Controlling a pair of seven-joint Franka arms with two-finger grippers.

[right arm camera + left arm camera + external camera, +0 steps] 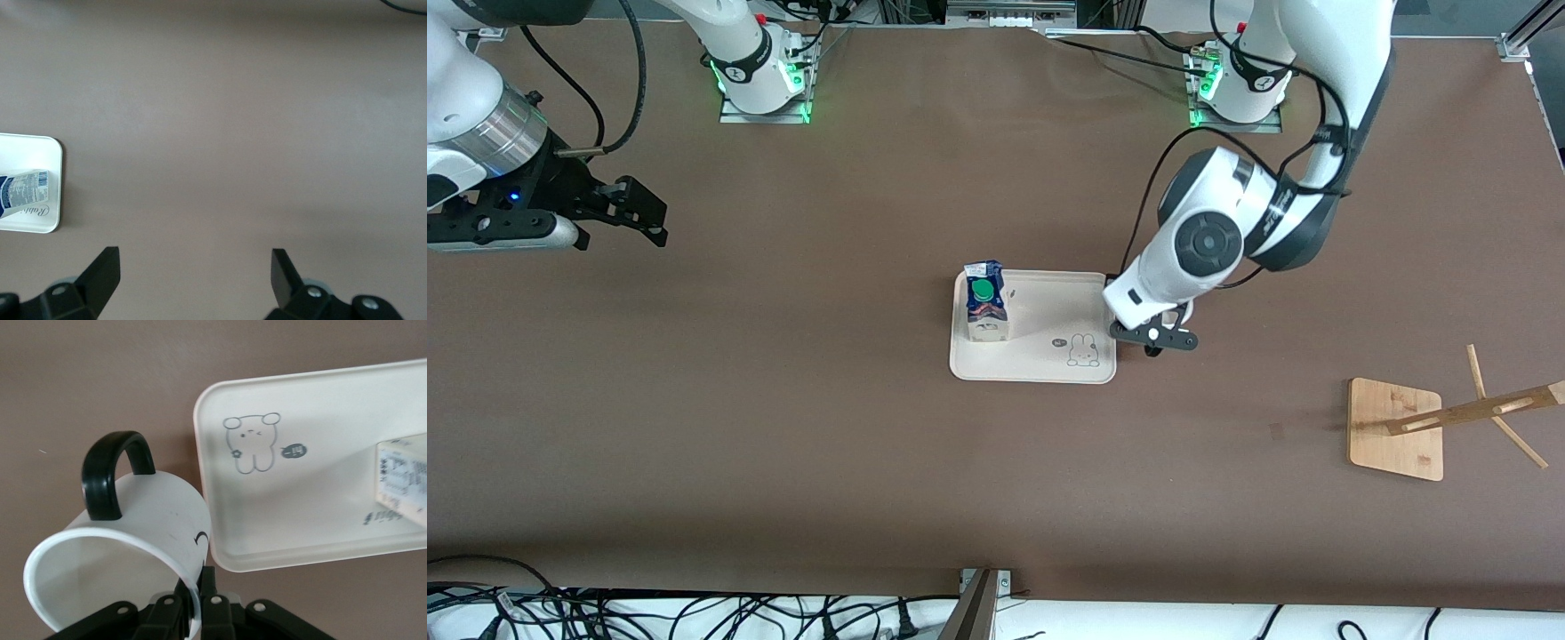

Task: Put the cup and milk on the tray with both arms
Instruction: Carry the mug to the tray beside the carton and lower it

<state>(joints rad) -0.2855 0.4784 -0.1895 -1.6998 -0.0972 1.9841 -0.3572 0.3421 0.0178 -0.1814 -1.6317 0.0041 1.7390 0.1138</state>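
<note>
Cup: white ceramic mug with black handle and black face print (127,540), pinched by its rim wall between the fingers of the left gripper (195,603); one finger inside, one outside, pressed together on the wall.
Cup position: in the air, just off the tray's end toward the left arm, at about 3 o'clock from the tray's centre in the front view; not yet over the tray floor.
Left gripper: black two-finger claw (1154,340), raised beside the tray; the arm's wrist hides the mug in the front view.
Tray: cream-white rectangular tray with rounded corners and a rabbit drawing (1049,302), flat on the brown table.
Milk: small dark blue and white gable-top carton with round green cap (985,302), upright on the tray at about 9 o'clock, toward the right arm's end.
Right gripper: black two-finger claw (633,212), fingers spread, empty, over bare table well apart from the tray; this arm waits.
Risk 1: judged, the mug base may catch the tray's raised rim, shoving the tray and toppling the carton.
Risk 2: judged, a thin rim pinch may let the mug swing or slip.
Risk 3: judged, a release too near the edge leaves the mug straddling the rim and tilted.
</note>
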